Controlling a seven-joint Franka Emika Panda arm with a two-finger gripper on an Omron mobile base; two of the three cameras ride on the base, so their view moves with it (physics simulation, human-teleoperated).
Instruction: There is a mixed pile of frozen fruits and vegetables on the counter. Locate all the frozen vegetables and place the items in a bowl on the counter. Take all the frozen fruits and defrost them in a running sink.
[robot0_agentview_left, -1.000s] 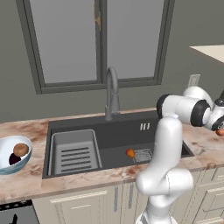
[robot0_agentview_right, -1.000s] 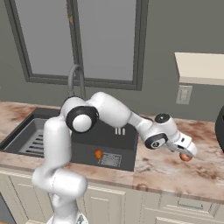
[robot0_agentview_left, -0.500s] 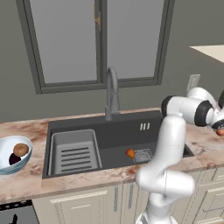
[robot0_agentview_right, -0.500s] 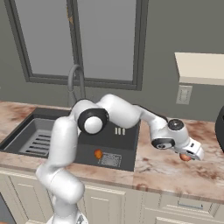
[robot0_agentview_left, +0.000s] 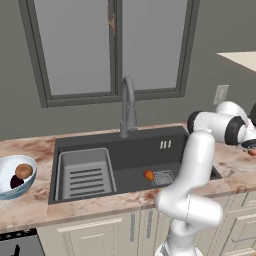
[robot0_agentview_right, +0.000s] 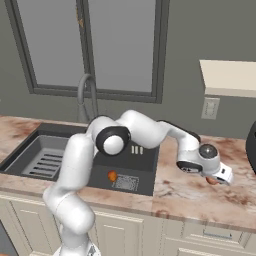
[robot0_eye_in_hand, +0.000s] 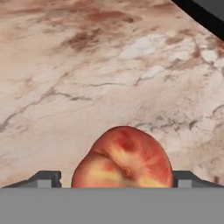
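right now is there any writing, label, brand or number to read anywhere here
None: no readable text.
The sink has small pale marks on its back wall; they look like slots, not letters.
The peach between the gripper fingers, the bowl, the wall outlet and the counter carry no lettering.

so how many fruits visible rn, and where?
2. The orange ball lies on the sink floor beside the drain. The reddish fruit sits between the pincer tips, over the counter right of the sink. The pincer hides part of it from the base cameras.
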